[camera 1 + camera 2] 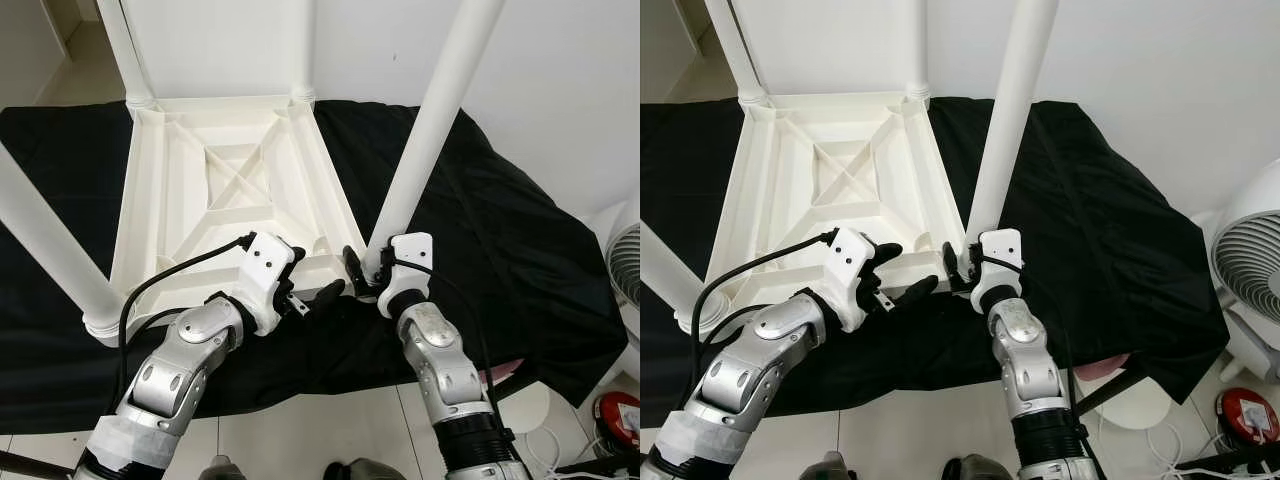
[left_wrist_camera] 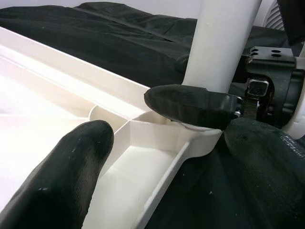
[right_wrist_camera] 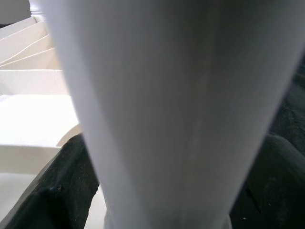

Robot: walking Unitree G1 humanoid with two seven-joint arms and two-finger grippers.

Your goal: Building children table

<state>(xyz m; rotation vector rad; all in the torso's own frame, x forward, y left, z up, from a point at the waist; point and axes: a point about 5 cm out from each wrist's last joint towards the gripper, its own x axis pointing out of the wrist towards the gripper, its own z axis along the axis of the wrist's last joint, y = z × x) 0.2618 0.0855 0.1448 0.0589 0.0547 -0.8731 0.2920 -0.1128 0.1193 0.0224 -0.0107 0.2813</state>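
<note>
From my head camera, the upturned white table (image 1: 225, 190) lies on a black cloth (image 1: 500, 240). My right gripper (image 1: 362, 270) clasps the near-right leg (image 1: 425, 130) at its socket, while my left gripper (image 1: 318, 292), fingers spread, rests at the near corner. My left wrist shows the leg seated there. My right wrist sees the leg close up. I should twist squarely, steadying the frame.

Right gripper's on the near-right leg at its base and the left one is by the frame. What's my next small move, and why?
Probably twist the near-right leg with the right gripper while the left gripper, open, braces the upturned tabletop. The leg stands in its corner socket with the right gripper at its base, but whether it is fully seated cannot be told.
</note>
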